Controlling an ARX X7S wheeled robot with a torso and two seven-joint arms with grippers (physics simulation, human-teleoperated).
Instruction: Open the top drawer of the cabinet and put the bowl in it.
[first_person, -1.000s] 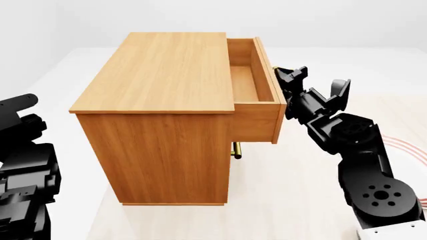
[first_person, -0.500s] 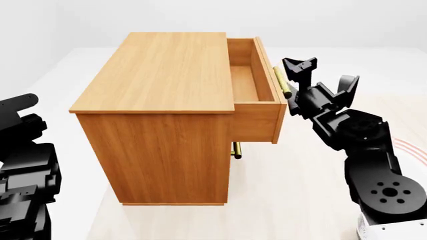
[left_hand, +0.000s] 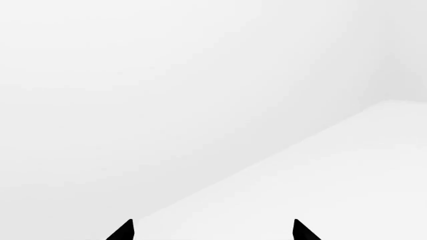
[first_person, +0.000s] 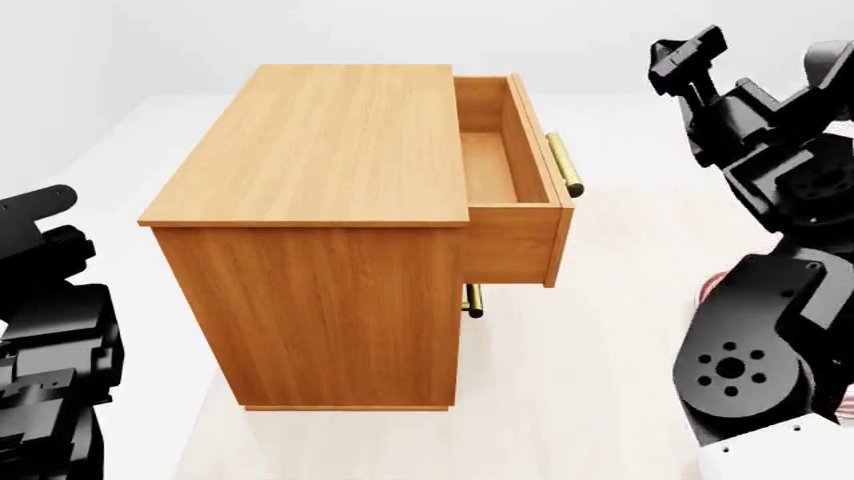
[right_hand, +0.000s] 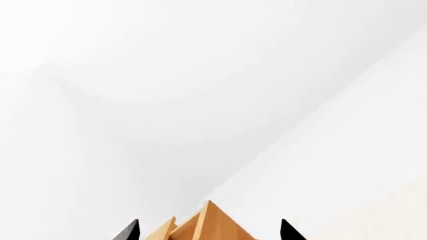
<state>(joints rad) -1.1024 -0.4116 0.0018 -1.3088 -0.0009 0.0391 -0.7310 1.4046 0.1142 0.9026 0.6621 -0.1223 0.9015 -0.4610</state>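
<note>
My right end effector (first_person: 747, 62) is raised high beside the cabinet (first_person: 320, 200), up and to the right of the top drawer (first_person: 505, 170), and it touches nothing. Its fingers (first_person: 687, 55) stand well apart from each other with only air between them; I hold nothing in it. In my right wrist view just the two black fingertips (right_hand: 127, 232) show at the frame edge, widely spread, with a corner of the cabinet's wood (right_hand: 203, 225) between them and white wall beyond.

The top drawer is pulled out from the cabinet front, its wooden inside bare as far as I can see. Its brass bar handle (first_person: 563, 165) runs along the front, clear of my arm. Below it a second brass handle (first_person: 471, 300) peeks out under the drawer.

My left end effector (left_hand: 213, 235) shows only as two dark fingertips (left_hand: 123, 232) in its wrist view, set far apart and gripping nothing, facing a white wall. In the head view my left arm (first_person: 47, 330) sits low at the cabinet's other side, away from it.

A sliver of something white with red (first_person: 711, 288) shows behind my right arm, possibly a plate; too little is visible to be sure. I cannot see the bowl in any view.
</note>
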